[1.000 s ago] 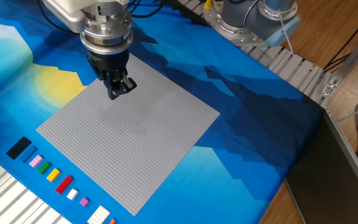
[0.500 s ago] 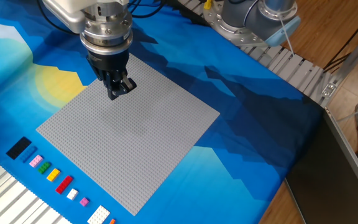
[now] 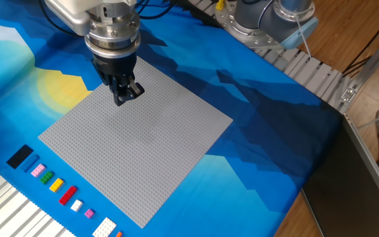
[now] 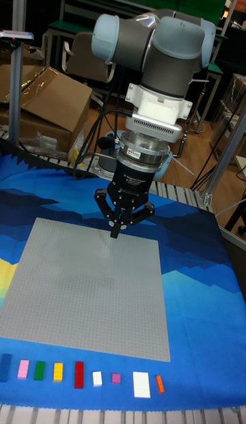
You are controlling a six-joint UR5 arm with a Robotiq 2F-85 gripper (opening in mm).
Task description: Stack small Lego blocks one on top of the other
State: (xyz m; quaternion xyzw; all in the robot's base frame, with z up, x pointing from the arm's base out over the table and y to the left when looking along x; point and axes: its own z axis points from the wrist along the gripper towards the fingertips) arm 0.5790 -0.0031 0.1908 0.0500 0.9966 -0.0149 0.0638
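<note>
The small Lego blocks lie in a row on the blue cloth along the table's front edge: black (image 3: 20, 156), blue, pink (image 3: 38, 170), green (image 3: 45, 177), yellow (image 3: 56, 184), red (image 3: 68, 194), small white (image 3: 76, 205), purple (image 3: 89, 213), a larger white one (image 3: 105, 228) and orange (image 4: 159, 383). None is stacked. My gripper (image 3: 125, 95) hangs high above the far part of the grey baseplate (image 3: 143, 151), well away from the row. Its fingers (image 4: 117, 227) meet at a point, shut, with nothing visible between them.
The grey studded baseplate (image 4: 89, 287) covers the middle of the blue printed cloth (image 3: 262, 125). A metal roller rail (image 3: 308, 69) runs along the table's far right side, with the arm's base beyond it. Cardboard boxes (image 4: 41, 102) stand behind the table.
</note>
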